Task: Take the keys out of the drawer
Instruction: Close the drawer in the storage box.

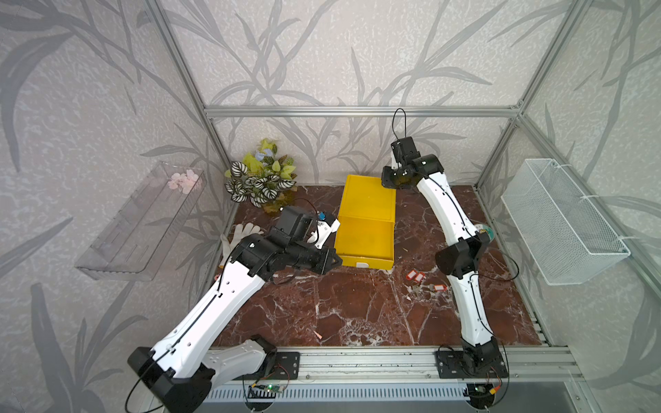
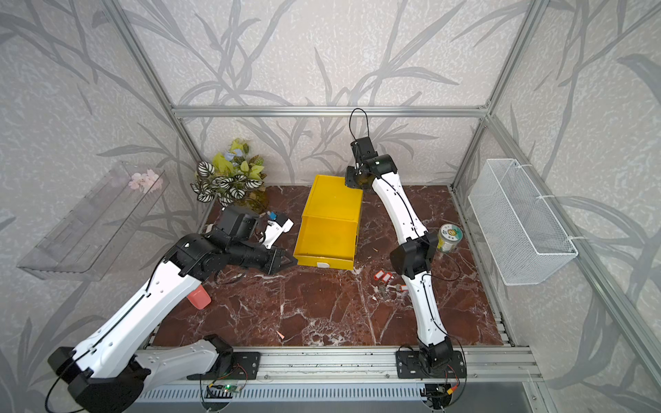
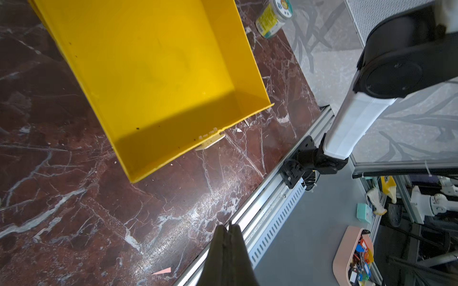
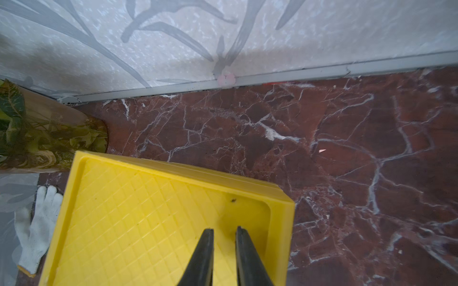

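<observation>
A yellow box sits on the red marble desk, near the middle of the back edge. Its drawer sticks out toward the front edge. The drawer is open, and the left wrist view shows only bare yellow floor inside it.

The keys are out of the drawer. They lie on the desk just past the drawer's front right corner, toward the right edge. Both top views show red-orange tags with white windows and little metal keys beside them. The right arm stands close to them.

The left hand is closed tight with its two fingers pressed together. It holds nothing. In a top view its tip is right by the front left corner of the drawer, but I cannot tell if it touches.

The right hand is over the top of the yellow box, near the box's back right corner. Its fingers are a little bit apart, with nothing between them.

A white glove lies by the left edge. A leafy plant stands in the back left corner. A small jar stands near the right edge.
</observation>
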You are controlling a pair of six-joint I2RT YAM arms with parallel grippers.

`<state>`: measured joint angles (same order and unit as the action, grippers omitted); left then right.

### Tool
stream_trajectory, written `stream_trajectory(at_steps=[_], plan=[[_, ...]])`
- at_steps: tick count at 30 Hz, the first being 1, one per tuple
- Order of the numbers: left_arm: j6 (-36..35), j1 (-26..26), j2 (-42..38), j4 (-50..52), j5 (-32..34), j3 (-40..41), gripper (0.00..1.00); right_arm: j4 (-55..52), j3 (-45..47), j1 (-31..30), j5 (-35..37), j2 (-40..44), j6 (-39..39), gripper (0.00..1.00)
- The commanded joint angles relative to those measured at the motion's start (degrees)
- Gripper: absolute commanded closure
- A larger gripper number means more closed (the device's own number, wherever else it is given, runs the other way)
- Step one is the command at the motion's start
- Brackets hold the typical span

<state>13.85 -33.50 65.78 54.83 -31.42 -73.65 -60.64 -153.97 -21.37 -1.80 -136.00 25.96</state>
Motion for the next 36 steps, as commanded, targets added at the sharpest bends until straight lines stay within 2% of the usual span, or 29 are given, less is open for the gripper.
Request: stream_trajectory(at_steps=[1, 2, 5, 9, 12, 17, 27, 36], plan=[[-3.6, -1.7, -0.1, -1.6, -1.3, 3.4, 1.0, 7.1, -0.6, 1.8, -5.6, 0.8, 0.8, 0.81], [-3.7, -2.0, -0.1, -2.2, -1.2, 4.4, 1.0, 6.8, -2.4, 1.9, -6.0, -0.1, 0.5, 0.8], [-4.9, -2.3, 0.1, -3.0, -0.4, 6.2, 1.0, 5.6, -9.2, 2.4, -7.3, -3.2, 0.6, 0.72], [-5.5, -2.3, 2.7, -4.1, 4.1, 6.8, 1.0, 9.8, -5.2, 3.5, -8.6, -3.0, 1.8, 0.67], [-4.3, -2.3, 6.4, -6.2, 6.4, 5.9, 1.0, 13.2, -2.0, 4.1, -12.2, -4.2, 2.2, 0.66], [-3.4, -2.4, 11.4, -10.8, 8.2, 3.0, 1.0, 6.7, -10.1, 4.3, -16.9, -10.4, 1.4, 0.67], [-5.7, -2.0, 17.0, -15.6, 16.5, -3.4, 0.99, 8.9, -3.3, 5.1, -25.3, -7.1, 0.0, 0.68], [-4.4, -1.2, 23.2, -23.3, 17.4, -9.2, 0.98, 6.6, -3.3, 6.9, -27.3, -7.0, 1.0, 0.7]])
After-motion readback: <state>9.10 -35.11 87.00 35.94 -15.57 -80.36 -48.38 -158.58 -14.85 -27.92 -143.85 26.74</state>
